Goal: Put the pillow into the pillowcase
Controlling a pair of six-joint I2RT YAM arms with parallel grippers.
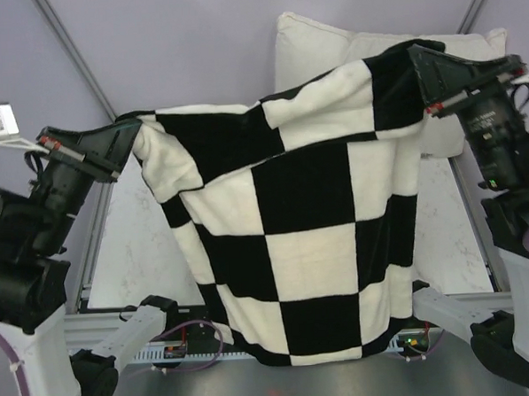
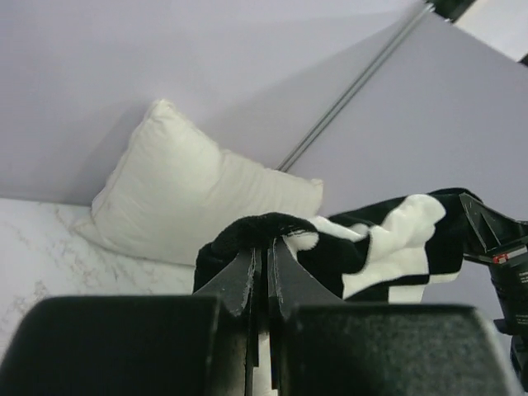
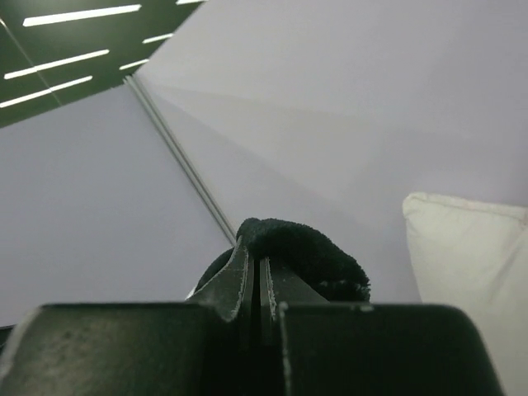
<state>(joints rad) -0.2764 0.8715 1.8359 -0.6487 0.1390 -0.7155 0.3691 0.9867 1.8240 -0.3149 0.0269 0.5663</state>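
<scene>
1. Top external view: the pillowcase [image 1: 311, 249], in large black-and-white checks, hangs spread like a curtain between the two arms above the marbled table [image 1: 134, 249]. Its upper edge slopes upward from left to right, and its lower edge droops to the near side of the table, between the arm bases.
2. Left gripper [image 1: 135, 135]: clenched on the upper left corner of the pillowcase, where the cloth bunches into folds.
3. Right gripper [image 1: 414, 59]: clenched on the upper right corner, held higher than the left one and nearer the back wall.
4. Left wrist view: the left gripper [image 2: 266, 247] has its jaws pressed together with a dark fold of the pillowcase [image 2: 388, 247] pinched between them. The cloth runs on to the right gripper [image 2: 495, 235] at the frame's right edge.
5. Right wrist view: the right gripper [image 3: 257, 268] has its jaws pressed together on a black fold of the pillowcase [image 3: 305, 256], seen against the lilac wall.
6. White pillow [image 1: 314, 45]: puffy, propped upright against the back wall at the far side of the table, with its lower part hidden behind the pillowcase. It also shows in the left wrist view [image 2: 181, 198] and the right wrist view [image 3: 470, 247].
7. Whether anything lies inside the pillowcase cannot be told.
</scene>
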